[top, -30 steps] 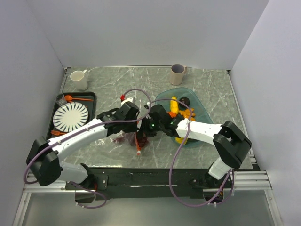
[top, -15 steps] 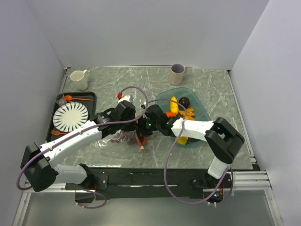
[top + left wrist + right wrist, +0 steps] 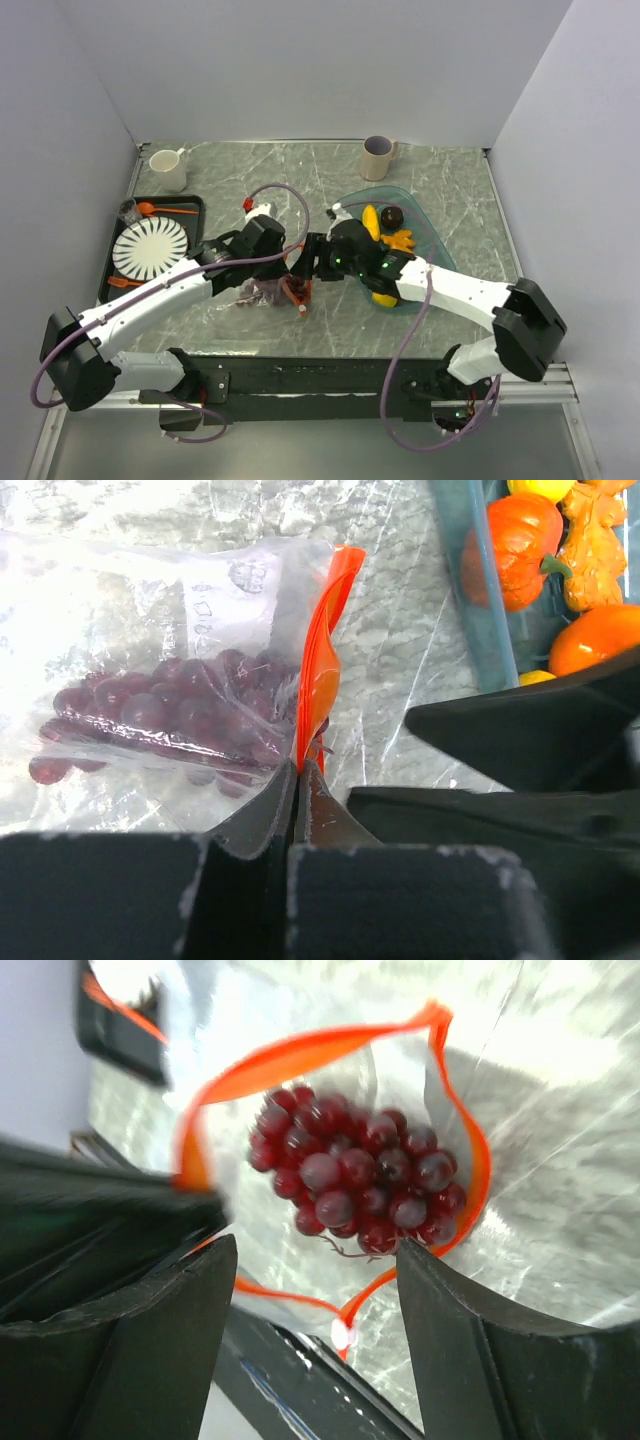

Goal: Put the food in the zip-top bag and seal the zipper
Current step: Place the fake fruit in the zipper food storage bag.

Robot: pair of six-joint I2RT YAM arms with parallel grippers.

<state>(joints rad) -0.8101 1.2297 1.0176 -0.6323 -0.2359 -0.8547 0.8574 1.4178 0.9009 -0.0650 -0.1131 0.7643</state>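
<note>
The clear zip-top bag (image 3: pixel 150 630) lies on the marble table with the dark purple grape bunch (image 3: pixel 170 715) inside it. My left gripper (image 3: pixel 299 770) is shut on the bag's orange-red zipper (image 3: pixel 322 670) and holds the mouth up. In the right wrist view the mouth gapes as an orange loop (image 3: pixel 300 1055) around the grapes (image 3: pixel 355 1185), with the white slider (image 3: pixel 342 1334) at its near end. My right gripper (image 3: pixel 315 1250) hangs open just above the mouth, nothing between its fingers. From above, both grippers (image 3: pixel 285 272) (image 3: pixel 306 262) meet at the bag (image 3: pixel 262 292).
The teal tray (image 3: pixel 430 235) to the right holds a banana (image 3: pixel 371 220), a dark fruit (image 3: pixel 393 215), orange fruits (image 3: pixel 400 240) and a lemon (image 3: pixel 384 297). A black tray with a striped plate (image 3: pixel 150 247) and orange spoon (image 3: pixel 160 209) sits left. Two cups (image 3: pixel 168 168) (image 3: pixel 377 157) stand at the back.
My right gripper's jaws have spread apart over the bag's mouth and its elbow has swung out to the right. The left gripper keeps its hold on the strip.
</note>
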